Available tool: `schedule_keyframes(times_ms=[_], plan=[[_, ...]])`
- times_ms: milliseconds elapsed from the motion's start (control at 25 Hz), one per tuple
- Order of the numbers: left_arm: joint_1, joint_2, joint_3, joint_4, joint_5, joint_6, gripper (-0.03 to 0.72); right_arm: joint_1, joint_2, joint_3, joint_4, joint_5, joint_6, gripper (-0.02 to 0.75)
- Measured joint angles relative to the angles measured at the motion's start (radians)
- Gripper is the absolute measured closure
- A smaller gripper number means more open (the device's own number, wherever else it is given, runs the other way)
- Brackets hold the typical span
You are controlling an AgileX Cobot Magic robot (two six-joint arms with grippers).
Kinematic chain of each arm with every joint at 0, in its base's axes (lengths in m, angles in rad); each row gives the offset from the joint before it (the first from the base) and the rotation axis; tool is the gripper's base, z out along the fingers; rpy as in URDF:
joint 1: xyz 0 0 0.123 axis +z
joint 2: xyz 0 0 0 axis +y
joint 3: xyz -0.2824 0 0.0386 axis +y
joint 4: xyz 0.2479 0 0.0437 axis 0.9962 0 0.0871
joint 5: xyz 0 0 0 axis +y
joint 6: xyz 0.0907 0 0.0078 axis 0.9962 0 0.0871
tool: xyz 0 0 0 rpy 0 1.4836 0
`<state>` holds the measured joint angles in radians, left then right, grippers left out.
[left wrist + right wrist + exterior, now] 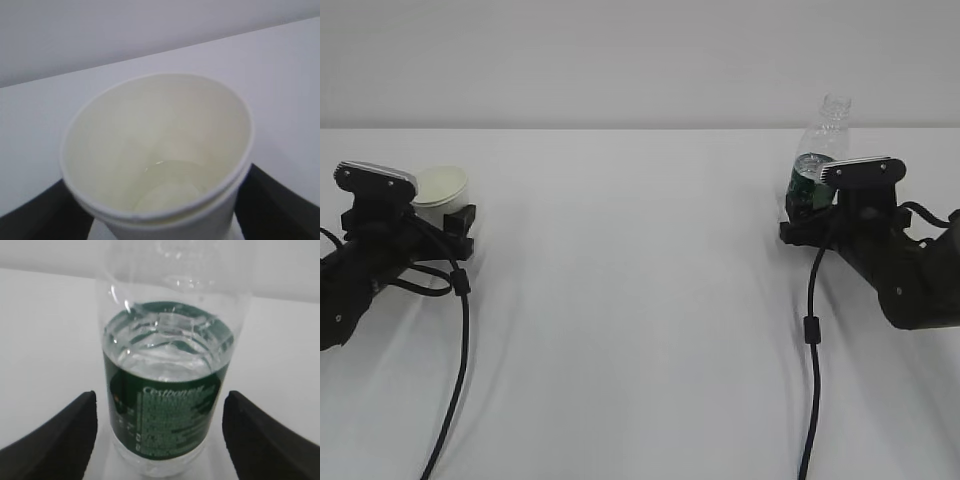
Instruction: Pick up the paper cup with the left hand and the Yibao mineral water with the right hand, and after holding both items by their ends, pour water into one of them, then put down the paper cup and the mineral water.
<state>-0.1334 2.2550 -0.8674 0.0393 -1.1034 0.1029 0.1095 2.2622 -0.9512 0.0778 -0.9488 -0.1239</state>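
Note:
The white paper cup point(440, 186) stands on the table at the left, between the fingers of my left gripper point(442, 215). In the left wrist view the cup point(155, 150) fills the frame, with a little liquid at its cream bottom. The black fingers point(45, 215) stand spread close beside its walls, and the left gripper point(162, 220) is open. The Yibao bottle point(810, 180) stands upright at the right, partly full and capless. My right gripper point(810, 215) is open around its base. In the right wrist view the bottle point(165, 405) has clear gaps to both fingers point(55, 440).
The white table point(640, 300) runs to a pale wall at the back. Black cables point(460, 340) hang from both arms over the table's front part. Nothing else stands between the two arms.

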Motion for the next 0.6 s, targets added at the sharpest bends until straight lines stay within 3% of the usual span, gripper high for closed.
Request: schedule_keyframes(times_ms=[600], plan=[[0.0,-0.122,0.197,-0.021,-0.022,0.001,0.096,0.0,-0.161,0.187,-0.007,-0.04,-0.021,0.145]])
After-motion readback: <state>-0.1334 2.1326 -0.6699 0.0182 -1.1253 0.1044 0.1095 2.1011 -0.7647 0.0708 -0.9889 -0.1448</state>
